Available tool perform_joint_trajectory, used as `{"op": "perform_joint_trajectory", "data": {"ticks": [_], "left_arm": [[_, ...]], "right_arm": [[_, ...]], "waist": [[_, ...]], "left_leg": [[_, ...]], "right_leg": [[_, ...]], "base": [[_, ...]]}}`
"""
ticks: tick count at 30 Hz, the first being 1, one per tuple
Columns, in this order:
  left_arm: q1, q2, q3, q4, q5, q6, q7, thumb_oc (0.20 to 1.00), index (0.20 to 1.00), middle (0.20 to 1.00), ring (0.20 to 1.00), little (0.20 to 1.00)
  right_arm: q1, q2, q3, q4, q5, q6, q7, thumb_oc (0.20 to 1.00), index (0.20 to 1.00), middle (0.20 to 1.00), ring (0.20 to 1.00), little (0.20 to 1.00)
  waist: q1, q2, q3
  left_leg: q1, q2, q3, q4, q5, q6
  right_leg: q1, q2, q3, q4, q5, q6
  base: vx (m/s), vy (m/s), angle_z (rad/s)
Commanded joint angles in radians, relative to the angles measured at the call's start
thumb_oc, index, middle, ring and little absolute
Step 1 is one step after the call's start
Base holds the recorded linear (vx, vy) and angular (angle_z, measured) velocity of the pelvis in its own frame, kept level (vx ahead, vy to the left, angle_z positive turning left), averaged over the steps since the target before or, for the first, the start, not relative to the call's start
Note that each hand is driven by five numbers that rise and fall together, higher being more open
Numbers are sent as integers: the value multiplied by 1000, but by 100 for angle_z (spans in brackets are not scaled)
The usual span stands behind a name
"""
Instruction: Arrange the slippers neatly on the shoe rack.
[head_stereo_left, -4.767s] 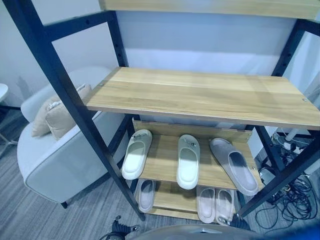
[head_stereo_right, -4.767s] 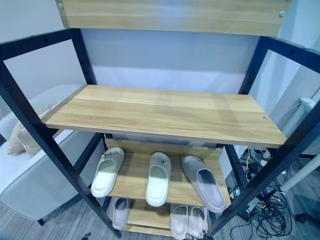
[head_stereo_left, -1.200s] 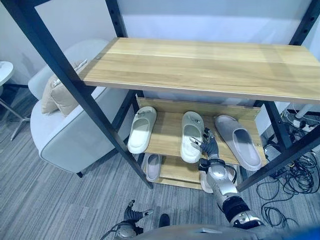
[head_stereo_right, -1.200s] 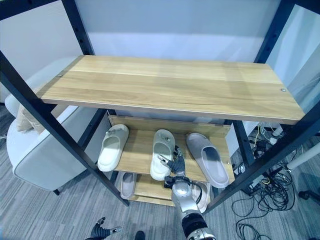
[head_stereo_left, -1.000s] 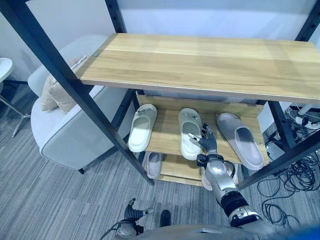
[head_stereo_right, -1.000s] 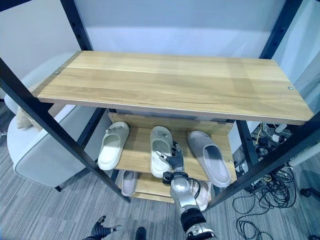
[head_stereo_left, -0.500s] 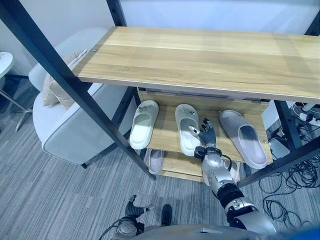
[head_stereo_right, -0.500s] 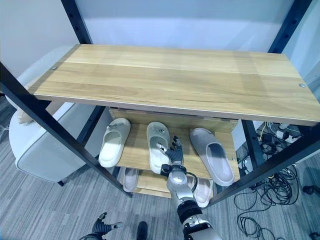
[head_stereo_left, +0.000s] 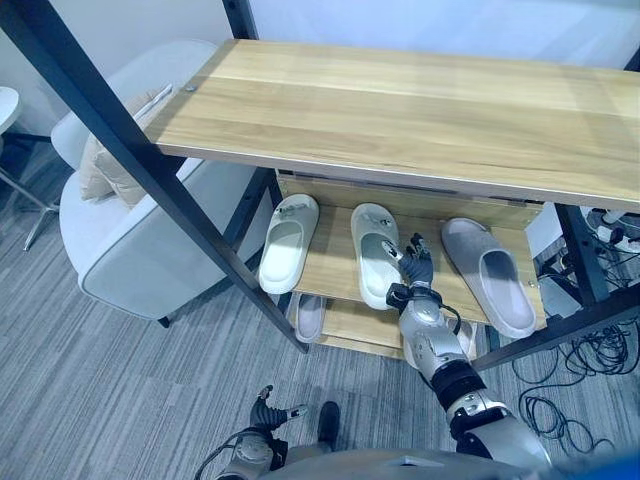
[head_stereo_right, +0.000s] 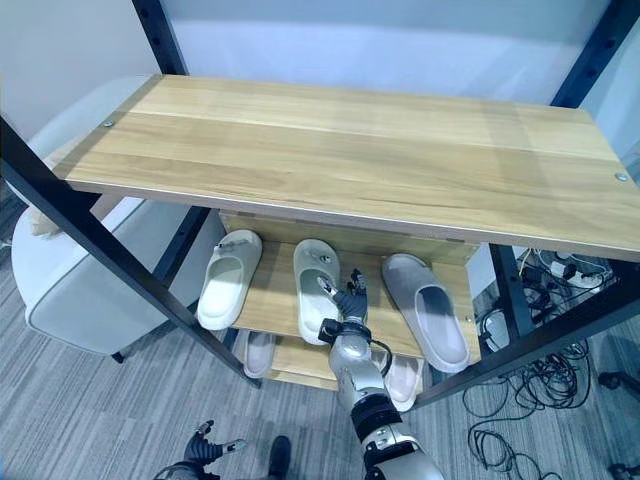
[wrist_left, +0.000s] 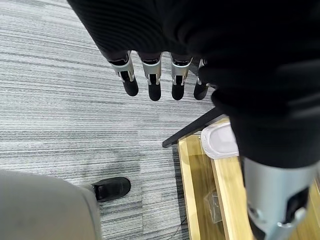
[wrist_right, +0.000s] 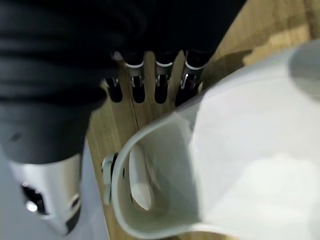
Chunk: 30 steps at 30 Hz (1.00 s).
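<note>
Pale slippers on a light wood rack

The shelves (head_stereo_left: 420, 110) are light wood on a black frame (head_stereo_left: 150, 160). Two slippers (head_stereo_left: 287, 242) are white, one slipper (head_stereo_left: 492, 275) grey. The armchair (head_stereo_left: 130, 260) is pale grey with a beige cushion (head_stereo_left: 100, 170); the carpet (head_stereo_left: 90, 390) is grey-striped.

The right hand (head_stereo_left: 413, 276), barely in sight at first, has come up to the middle shelf (head_stereo_left: 330, 275) and now lies against the middle slipper (head_stereo_left: 377, 255). That slipper's heel has swung toward the hand.
</note>
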Motion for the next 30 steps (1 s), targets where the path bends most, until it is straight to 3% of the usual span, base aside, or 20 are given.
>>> {"op": "perform_joint_trajectory", "data": {"ticks": [1, 11, 30], "left_arm": [[121, -22, -59, 141, 25, 64, 6, 1000, 1000, 1000, 1000, 1000], [129, -18, -51, 145, 24, 69, 9, 1000, 1000, 1000, 1000, 1000], [125, -17, -59, 161, 27, 60, 0, 1000, 1000, 1000, 1000, 1000]], "right_arm": [[57, 243, 28, -18, 49, 18, 3, 1000, 1000, 1000, 1000, 1000], [25, 278, 60, 1, 53, 27, -20, 1000, 1000, 1000, 1000, 1000], [-134, 287, -48, 142, 77, -17, -55, 1000, 1000, 1000, 1000, 1000]], "waist": [[59, -7, 10], [64, -19, 0], [100, -17, 4]], "left_leg": [[121, 2, -16, 7, -96, 25], [128, 7, -14, 7, -97, 25], [118, -7, -44, 7, -88, 27]], "right_leg": [[-12, -34, 31, 79, 12, 53], [-16, -32, 37, 88, 6, 50], [-12, -44, 7, 95, 0, 53]], "base": [[0, 0, 0], [2, 2, 1], [6, 9, 4]]}}
